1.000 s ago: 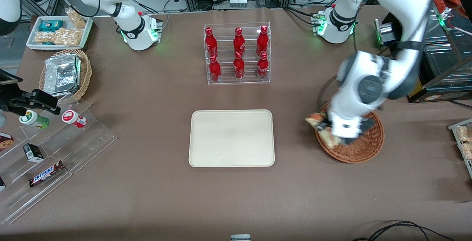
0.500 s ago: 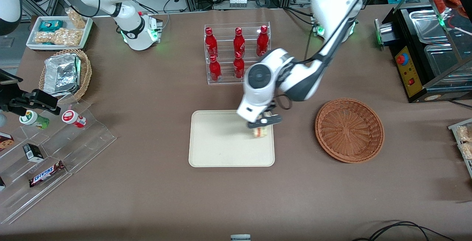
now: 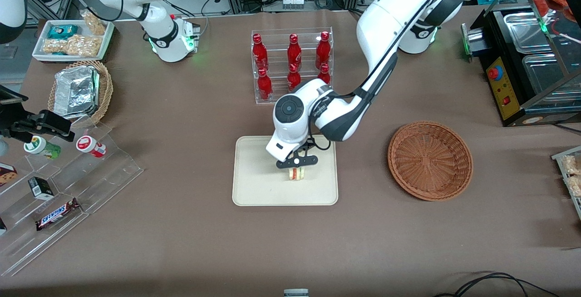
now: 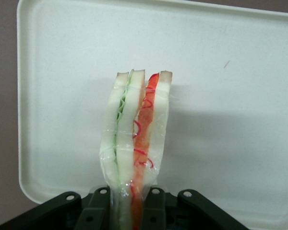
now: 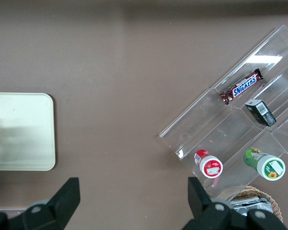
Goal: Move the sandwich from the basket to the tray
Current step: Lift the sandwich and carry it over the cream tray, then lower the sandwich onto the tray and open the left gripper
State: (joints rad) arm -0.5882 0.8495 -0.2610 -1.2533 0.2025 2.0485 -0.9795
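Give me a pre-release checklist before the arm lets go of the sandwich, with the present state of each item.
1. Sandwich gripped: ok, the gripper is shut on it, fingers pressing both bread faces.
2. Sandwich above the tray: ok, both views show tray surface all round it.
3. Margin from the tray rim: ok, it hangs near the tray's middle, away from every edge.
4. Landing spot free: ok, nothing else lies on the tray.
5. Sandwich touching the tray: cannot tell, neither view shows whether there is a gap beneath it.
6. Basket emptied: ok, nothing is left in it.
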